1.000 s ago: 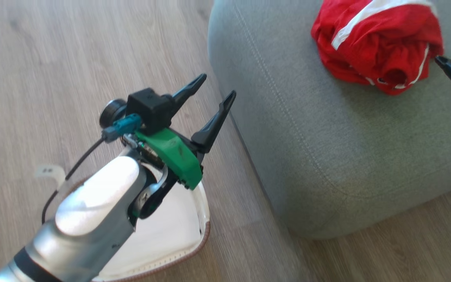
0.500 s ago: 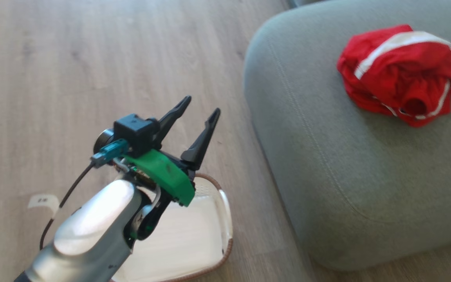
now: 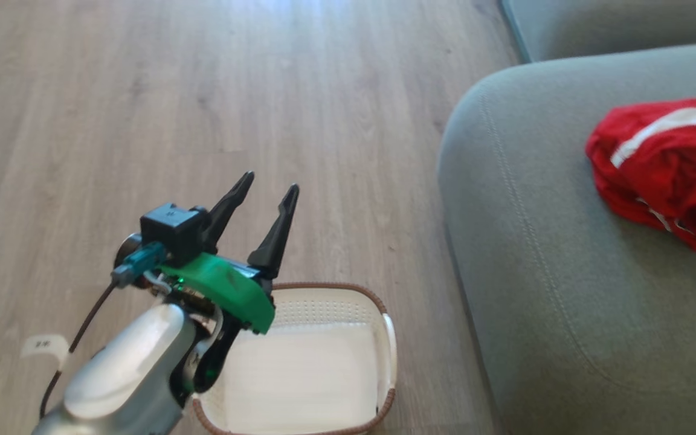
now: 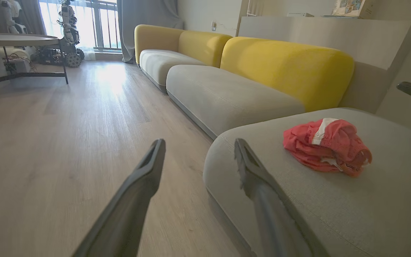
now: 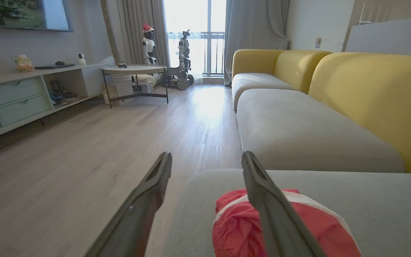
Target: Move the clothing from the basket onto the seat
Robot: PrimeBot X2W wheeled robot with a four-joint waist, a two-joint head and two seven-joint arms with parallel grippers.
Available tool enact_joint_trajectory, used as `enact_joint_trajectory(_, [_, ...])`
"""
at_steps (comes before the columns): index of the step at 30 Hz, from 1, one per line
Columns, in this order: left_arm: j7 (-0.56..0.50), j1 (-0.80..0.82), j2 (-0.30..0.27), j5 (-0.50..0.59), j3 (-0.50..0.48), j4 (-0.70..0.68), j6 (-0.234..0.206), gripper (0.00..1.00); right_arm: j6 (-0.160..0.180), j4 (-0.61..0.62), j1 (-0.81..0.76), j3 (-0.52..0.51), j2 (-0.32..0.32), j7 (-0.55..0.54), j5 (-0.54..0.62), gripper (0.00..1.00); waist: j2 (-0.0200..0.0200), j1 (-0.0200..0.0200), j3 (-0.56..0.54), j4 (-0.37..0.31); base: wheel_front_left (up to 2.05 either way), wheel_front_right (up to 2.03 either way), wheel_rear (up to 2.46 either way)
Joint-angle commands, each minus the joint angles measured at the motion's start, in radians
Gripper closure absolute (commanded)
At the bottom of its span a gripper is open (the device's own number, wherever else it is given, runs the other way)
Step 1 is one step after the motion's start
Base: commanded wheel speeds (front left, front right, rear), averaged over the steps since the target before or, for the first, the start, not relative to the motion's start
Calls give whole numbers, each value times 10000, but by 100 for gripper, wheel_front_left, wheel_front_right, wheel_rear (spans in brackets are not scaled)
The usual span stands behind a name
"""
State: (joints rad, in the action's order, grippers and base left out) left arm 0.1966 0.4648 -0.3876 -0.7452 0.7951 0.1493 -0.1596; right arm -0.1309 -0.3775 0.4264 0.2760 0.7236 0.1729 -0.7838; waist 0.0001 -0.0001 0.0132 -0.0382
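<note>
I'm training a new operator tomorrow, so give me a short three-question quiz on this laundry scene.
1. True or false: the basket stands on the wooden floor.
2. Where does the clothing lie? A) in the basket B) on the seat C) on the floor
3. Fill in: the left gripper is ____, holding nothing.
Key: 1 true; 2 B; 3 open.

The clothing point(image 4: 325, 147) lies bunched on the seat point(image 4: 334, 203), apart from the left tool point(image 4: 199, 144), spread wide and empty.
</note>
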Motion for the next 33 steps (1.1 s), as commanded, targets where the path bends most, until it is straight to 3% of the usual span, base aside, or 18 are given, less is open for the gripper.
enact_joint_trajectory(1, [139,302,-386,-86,-538,-310,-71,0,2,377,-320,-272,71,90,272,0,-1,1,-124,217,0,0,0])
enact_joint_trajectory(10, [517,-847,-805,-175,-1330,-443,-827,0,2,2429,-2693,-2623,-2489,-303,2223,0,-1,1,-185,619,0,0,0])
enact_joint_trajectory(18, [644,-2063,-957,390,-2621,-895,-1372,0,2,3603,-4093,-3378,-4212,-27,3117,0,-1,1,-60,706,0,0,0])
enact_joint_trajectory(23, [648,-2887,-533,1120,-3642,-1305,-1283,0,2,3812,-4488,-3255,-4760,225,3320,0,-1,1,-66,688,0,0,0])
enact_joint_trajectory(33, [650,-4221,619,2613,-5231,-1365,-572,0,2,3622,-4668,-2566,-5191,688,3670,0,-1,1,-143,570,0,0,0])
